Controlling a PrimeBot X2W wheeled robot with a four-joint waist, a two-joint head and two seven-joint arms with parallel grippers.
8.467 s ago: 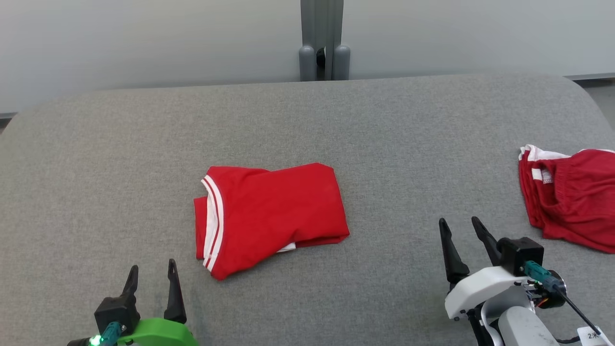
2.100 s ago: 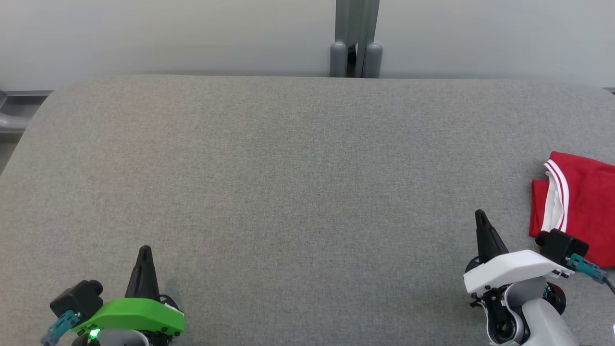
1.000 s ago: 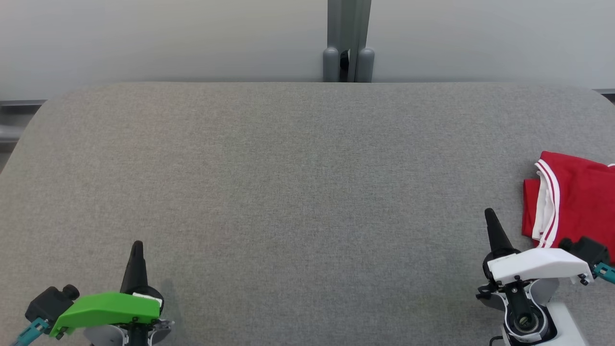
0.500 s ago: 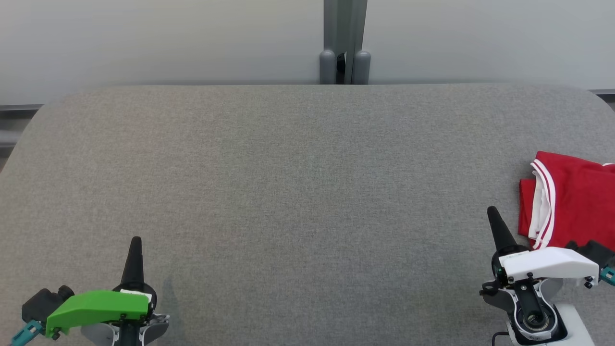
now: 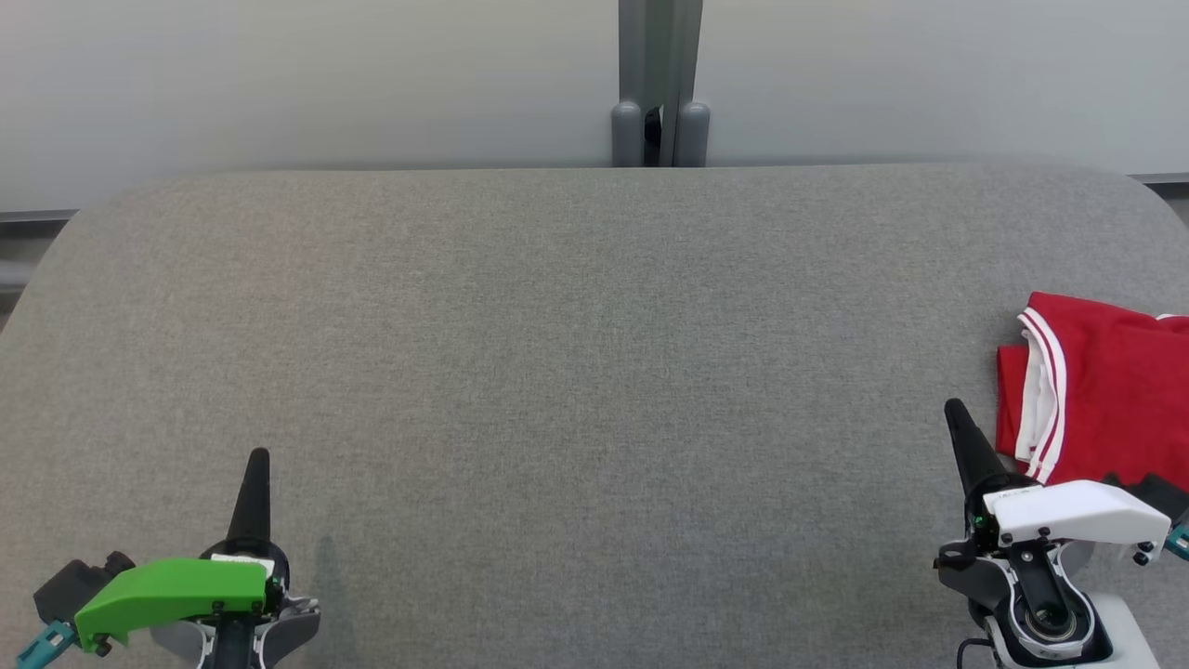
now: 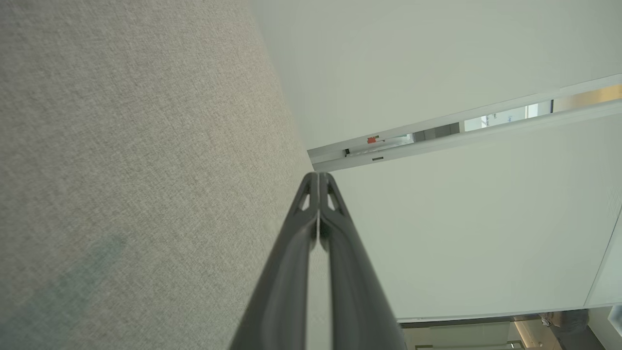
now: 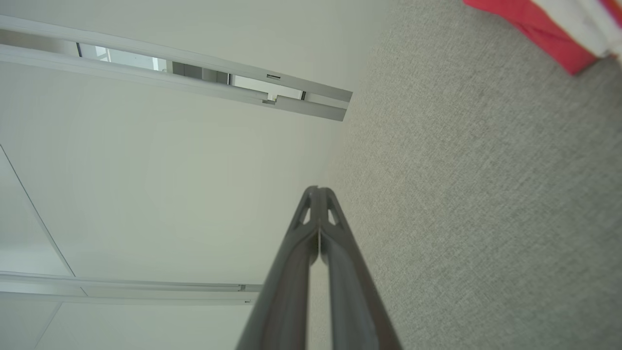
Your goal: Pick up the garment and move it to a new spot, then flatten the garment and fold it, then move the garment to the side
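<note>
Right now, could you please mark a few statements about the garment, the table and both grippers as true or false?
1. The folded red garment lies at the right end of the grey table. True.
2. The left gripper is open. False: its jaws are shut together.
3. The right gripper holds the garment. False: it is shut on nothing and sits apart from the garment, just to its left.
4. The garment has white stripes along its trim. True.
</note>
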